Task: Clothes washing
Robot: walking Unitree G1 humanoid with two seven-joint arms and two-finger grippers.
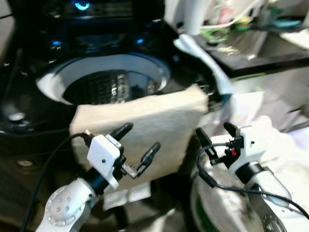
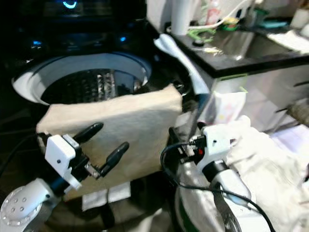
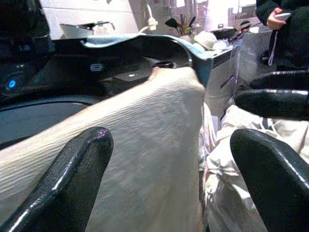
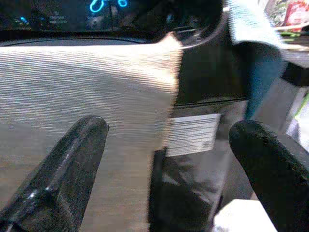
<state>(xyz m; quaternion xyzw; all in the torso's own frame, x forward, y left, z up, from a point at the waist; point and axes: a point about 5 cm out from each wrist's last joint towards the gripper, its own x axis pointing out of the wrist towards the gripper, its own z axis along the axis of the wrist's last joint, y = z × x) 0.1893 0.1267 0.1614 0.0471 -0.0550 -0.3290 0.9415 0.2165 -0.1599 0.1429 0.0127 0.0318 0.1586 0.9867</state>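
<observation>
Cream ribbed cloth (image 1: 145,125) hangs over the front rim of the washer (image 1: 29,111), draped from the edge of the open drum (image 1: 111,84) down the dark front panel. Your left hand (image 1: 135,147) sits right in front of that cloth, just below its upper edge, with both black fingers (image 3: 72,179) spread wide and nothing between them; the cloth fills the space beyond the fingers but you are not gripping it. Whether the fingertips touch the fabric, you cannot tell from these blurred pictures.

Your right hand (image 1: 217,135) is off to the right of the cloth's hanging edge, near the washer's corner, also wide open and empty. Through its fingers (image 4: 63,174) you see the cloth's right edge and, beside it, a white label (image 4: 193,133) on the washer's front.

Below and behind the right hand lies a heap of white laundry (image 2: 270,164). Beyond the right hand, a pale blue cloth (image 1: 205,60) trails over the washer's far corner toward the bench (image 1: 260,48), which carries a clutter of small items. A person (image 3: 285,29) in dark clothing stands farther off, holding a phone.
</observation>
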